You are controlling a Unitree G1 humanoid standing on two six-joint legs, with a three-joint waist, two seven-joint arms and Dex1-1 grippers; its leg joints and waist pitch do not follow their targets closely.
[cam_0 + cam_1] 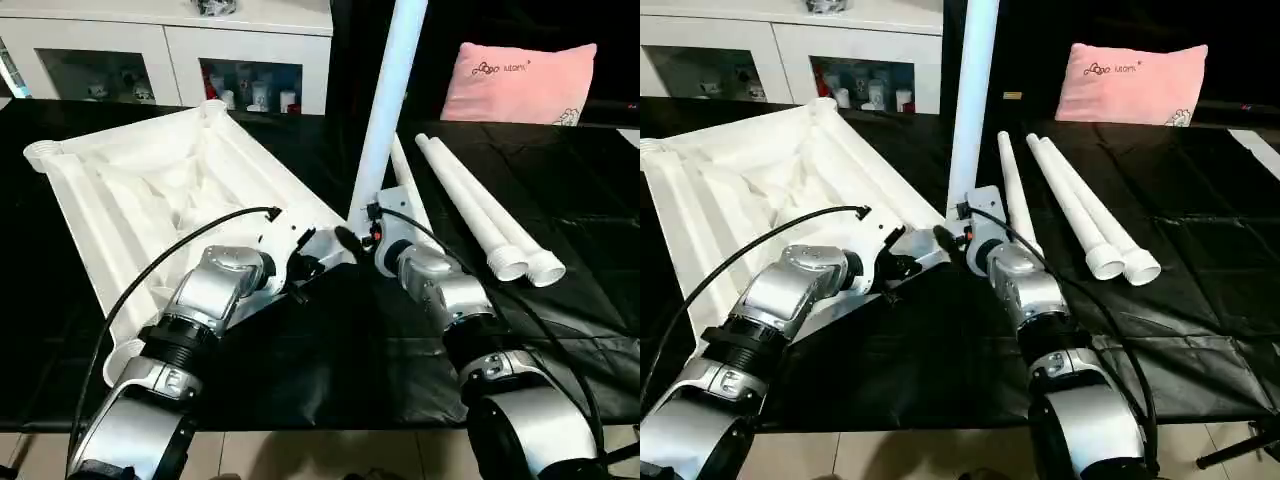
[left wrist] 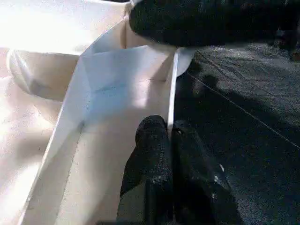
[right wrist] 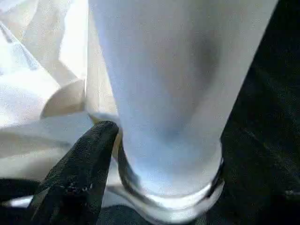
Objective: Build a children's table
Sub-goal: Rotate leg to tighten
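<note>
The tabletop (image 1: pixel 170 190) is laid upside down on the left half of the black counter (image 1: pixel 560 330), ribbed underside up. One leg (image 1: pixel 385 110) is stood upright in the near right corner socket (image 3: pixel 173 199) — its foot is seen seated in the socket's ring in the right wrist view. Three spare legs (image 1: pixel 480 210) are laid side by side on the counter to the right, near the standing leg but apart from it.

The left pincer (image 2: pixel 169 133) is closed, its two black fingers pinched on the thin edge wall of the tabletop beside that corner, so the tabletop is steadied. The right pincer (image 1: pixel 362 243) is set at the base of the upright leg. One finger (image 3: pixel 77 171) is seen beside the leg's foot; whether the leg is gripped or merely flanked cannot be told.

Risks from this position are judged as follows:
- The leg may be only partly seated. If support is withdrawn, it could lean and topple — possibly onto the spare legs.
- Sideways force at the base may lever the corner upward, and the thin wall could slip from the left pincer.
- The round spare legs may roll if the counter is jolted.
</note>
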